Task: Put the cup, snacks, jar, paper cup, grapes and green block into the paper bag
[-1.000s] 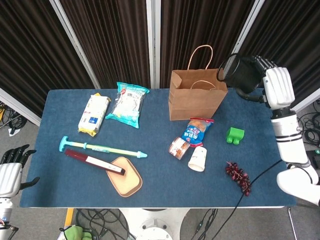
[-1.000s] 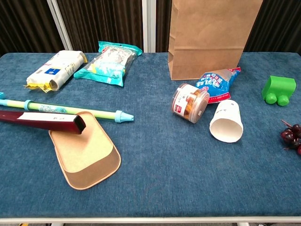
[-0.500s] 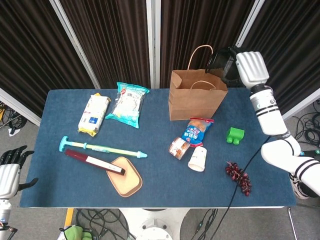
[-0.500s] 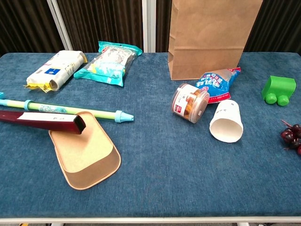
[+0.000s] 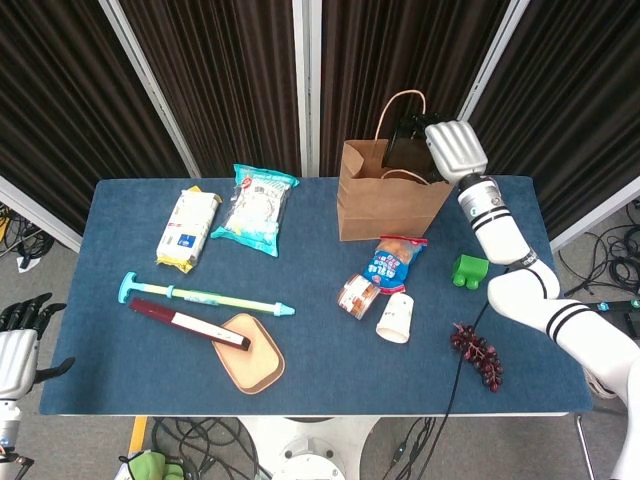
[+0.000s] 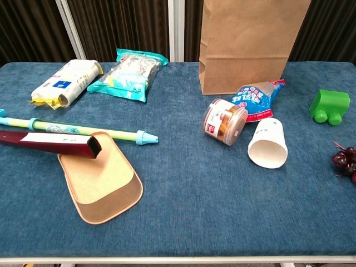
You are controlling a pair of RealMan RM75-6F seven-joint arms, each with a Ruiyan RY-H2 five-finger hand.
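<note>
Near right, dark grapes [image 5: 477,354]; white paper cup [image 5: 395,318] on its side, jar [image 5: 356,295] just left, blue snacks [image 5: 391,263] behind, green block [image 5: 469,270] right. Far: brown paper bag [image 5: 392,190] upright. Head view only: right hand [image 5: 452,148] grips black cup [image 5: 408,142] over bag mouth; left hand [image 5: 20,355] off-table near left, fingers apart, empty.

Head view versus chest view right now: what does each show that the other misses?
Only the head view shows the right hand at the open top of the brown paper bag, holding a dark cup, and the left hand off the table's near-left corner. The chest view shows nothing extra. Both show the clear plastic jar, white paper cup on its side, and green block.
</note>
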